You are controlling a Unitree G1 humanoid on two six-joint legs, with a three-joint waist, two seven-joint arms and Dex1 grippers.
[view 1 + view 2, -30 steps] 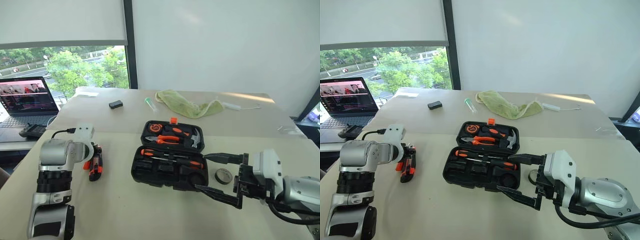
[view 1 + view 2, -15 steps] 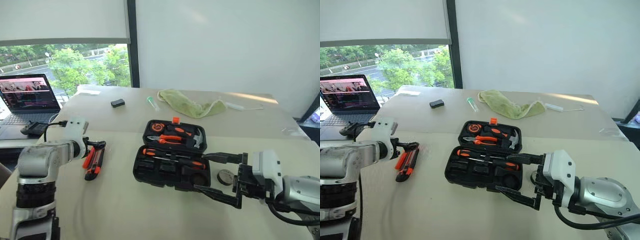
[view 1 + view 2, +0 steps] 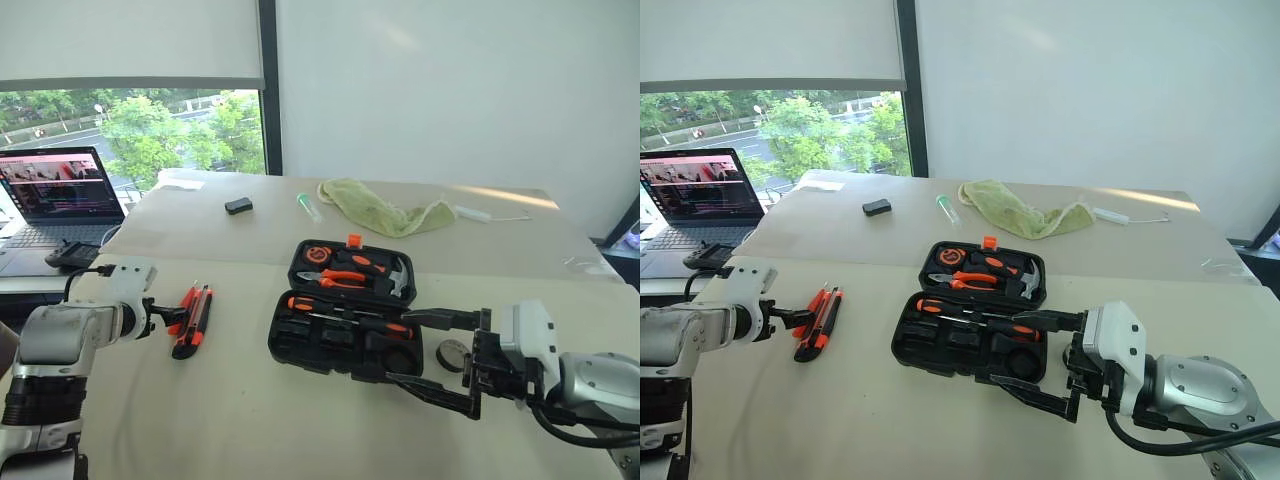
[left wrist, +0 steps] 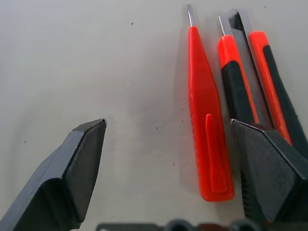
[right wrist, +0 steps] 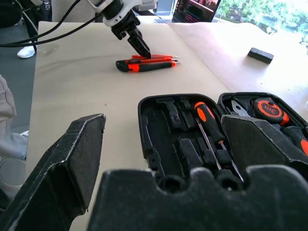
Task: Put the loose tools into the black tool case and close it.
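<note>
L tool [image 3: 170, 322] spread, backed off utility knife [image 3: 195, 320]; R tool [image 3: 430, 352] spread; black tool case [image 3: 345, 318] open.

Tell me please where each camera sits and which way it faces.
Head views: from the head, forward and down on the open black plastic tool case, both arms showing.
Left wrist view: along the open left gripper at the small orange screwdriver.
Right wrist view: along the open right gripper, over the case.
Shared: the black-and-orange utility knife.
</note>
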